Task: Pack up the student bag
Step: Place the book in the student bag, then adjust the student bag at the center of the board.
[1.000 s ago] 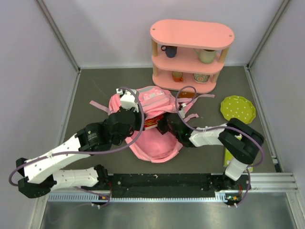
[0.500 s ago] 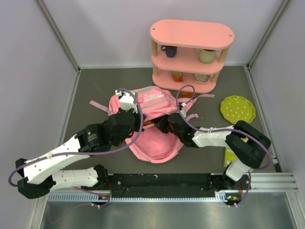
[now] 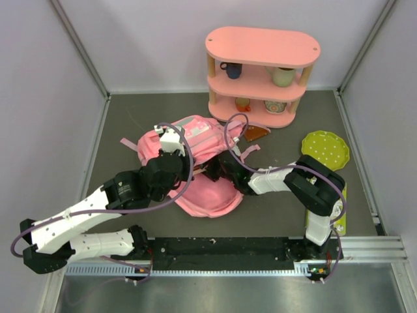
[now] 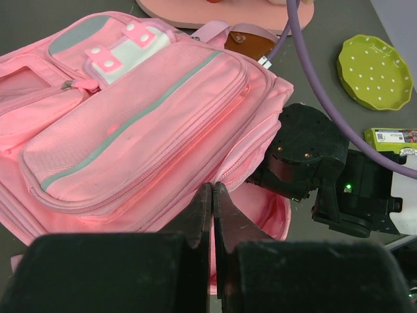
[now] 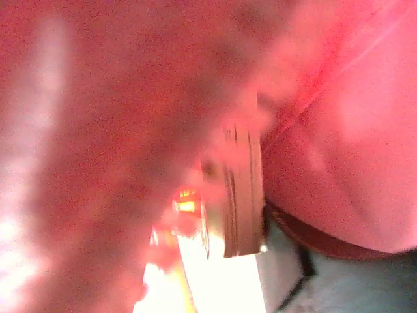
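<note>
The student bag (image 3: 195, 140) is a soft pink backpack lying on the dark table, front pockets up. In the left wrist view (image 4: 130, 111) its grey-green trim and white-pink emblem show. My left gripper (image 3: 193, 171) is shut on the fabric edge of the bag's opening (image 4: 212, 189). My right gripper (image 3: 214, 171) reaches into that opening from the right, its fingers hidden by fabric. The right wrist view shows only pink lining and the page edge of a book (image 5: 242, 195) inside the bag. I cannot tell whether the right gripper holds it.
A rigid pink three-tier shelf (image 3: 260, 49) with cups stands at the back. A green dotted plate (image 3: 324, 147) lies at right. A green box (image 3: 340, 208) lies by the right arm. A brown item (image 3: 255, 132) lies in front of the shelf.
The bag has shifted left and back, uncovering the brown item by the shelf. My right gripper has pushed further left into the opening. The red-white book has gone almost out of sight in the top view.
</note>
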Robot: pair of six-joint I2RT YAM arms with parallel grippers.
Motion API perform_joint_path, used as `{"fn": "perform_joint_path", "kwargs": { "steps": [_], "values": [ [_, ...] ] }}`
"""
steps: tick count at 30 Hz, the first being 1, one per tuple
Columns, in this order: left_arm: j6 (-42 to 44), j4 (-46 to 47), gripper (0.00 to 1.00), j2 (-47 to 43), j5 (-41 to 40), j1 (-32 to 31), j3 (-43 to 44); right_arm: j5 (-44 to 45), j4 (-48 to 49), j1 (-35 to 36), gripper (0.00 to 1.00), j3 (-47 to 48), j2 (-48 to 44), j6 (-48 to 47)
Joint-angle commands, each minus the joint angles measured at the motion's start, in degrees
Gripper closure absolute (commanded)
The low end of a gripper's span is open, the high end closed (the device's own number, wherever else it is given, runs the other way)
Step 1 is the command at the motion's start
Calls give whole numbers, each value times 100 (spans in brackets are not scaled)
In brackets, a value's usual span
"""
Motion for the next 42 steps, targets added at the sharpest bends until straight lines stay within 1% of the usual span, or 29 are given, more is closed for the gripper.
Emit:
{"fn": "perform_joint_path", "kwargs": {
  "steps": [1,2,3,5,8,11,14,15,17,18,19,21,22,24,25,26,27,28,29,30,31,35,36,38,39,40,42],
  "values": [
    [-179,568,100,-256,-51,-24,-17,-87,31,0,34,-295,-294,-233],
    [-179,559,100,-273,-77,-24,-17,-61,14,-8,27,-374,-451,-268],
    [-188,550,100,-273,-95,-15,-26,-61,-4,-9,25,-496,-523,-416],
    [-206,515,100,-273,-122,-15,-34,-35,-222,-9,16,-602,-785,-514],
    [-241,471,100,-273,-157,-6,-52,-34,-347,-9,13,-778,-1067,-795],
    [-276,401,100,-282,-227,11,-87,-166,-399,-9,11,-972,-1489,-1164],
    [-302,270,100,-291,-324,29,-87,-491,-303,44,12,-1261,-2042,-1568],
    [-311,234,100,-300,-402,29,-87,-544,-425,70,12,-1419,-2435,-1717],
    [-329,94,100,-300,-499,55,-114,-326,-854,193,12,-1543,-2920,-1858],
    [-355,32,100,-300,-561,73,-122,-142,-1222,254,12,-1578,-3227,-2042],
    [-390,-38,100,-308,-666,82,-122,269,-2009,386,12,-1552,-3744,-2096],
    [-434,-144,100,-361,-719,99,-149,448,-2568,466,12,-1587,-4248,-2289],
    [-434,-144,100,-413,-737,108,-184,571,-3066,501,12,-1613,-4720,-2299],
    [-399,-118,100,-484,-737,126,-219,869,-3614,519,13,-1745,-5162,-2255],
    [-399,-126,100,-536,-728,126,-245,1323,-3947,510,13,-1798,-5399,-2211],
    [-373,-135,100,-554,-728,126,-245,1545,-4394,501,13,-1955,-5741,-2080],
    [-373,-144,100,-581,-711,126,-254,1765,-4564,492,13,-2052,-5918,-2001],
    [-355,-118,100,-633,-667,134,-315,1915,-4600,458,10,-2175,-6042,-1948],
    [-285,-74,100,-677,-493,134,-342,1838,-4575,231,9,-2359,-6165,-1808],
    [-267,-30,100,-704,-413,126,-394,1698,-4548,107,9,-2422,-6157,-1737],
    [-267,14,100,-765,-325,126,-499,1375,-4496,-16,8,-2466,-6114,-1701],
    [-407,-29,100,-880,53,134,-755,723,-4005,-351,7,-2449,-5394,-1727],
    [-477,-82,100,-906,124,134,-799,591,-3690,-438,7,-2423,-4975,-1727],
    [-627,-135,100,-1002,194,126,-904,90,-3250,-535,7,-2370,-4568,-1788],
    [-671,-144,100,-1046,264,126,-948,-103,-2577,-571,7,-2361,-4079,-1789],
    [-698,-135,100,-1134,274,126,-1027,-514,-2362,-649,8,-2335,-3874,-1745],
    [-759,-92,100,-1222,318,126,-1080,-894,-1913,-677,20,-2151,-3417,-1727]
  ]
}}
